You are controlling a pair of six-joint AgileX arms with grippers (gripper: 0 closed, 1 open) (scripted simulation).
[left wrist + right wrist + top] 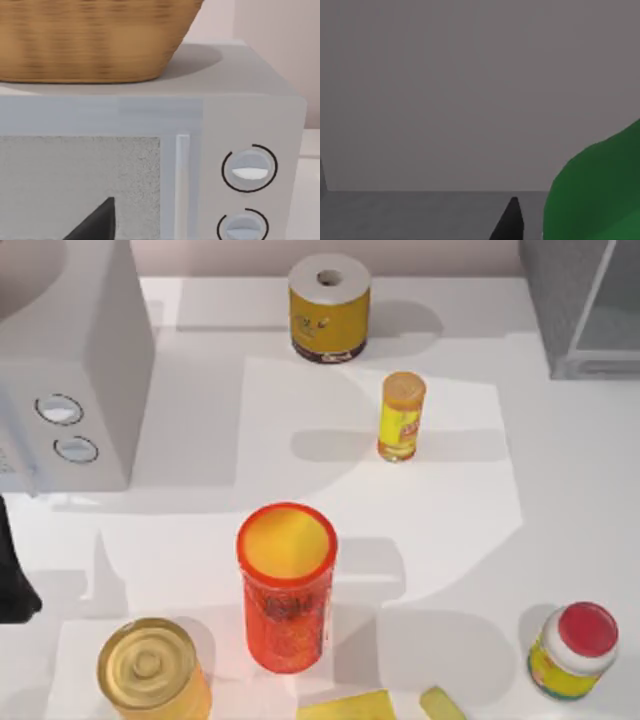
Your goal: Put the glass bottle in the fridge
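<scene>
Grey fridge [445, 100] wall faces right end effector [512, 220] beside glass bottle [600, 195].

on the table [560, 470]: four lidded containers, one microwave [70, 370], one fridge [585, 305], one basket [90, 40], one green bottle [600, 195].

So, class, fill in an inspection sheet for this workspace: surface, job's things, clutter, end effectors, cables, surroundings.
Surface: white table, pale mat in the middle.
Job's things: glass bottle looms green in the right wrist view; fridge at the far right corner.
Clutter: orange-lidded yellow cylinder, orange cup, yellow roll, gold-lidded can, red-capped jar.
End effectors: left end effector faces the dial box; right one beside the bottle.
Cables: nothing seen.
Surroundings: wicker basket on the dial box.
</scene>
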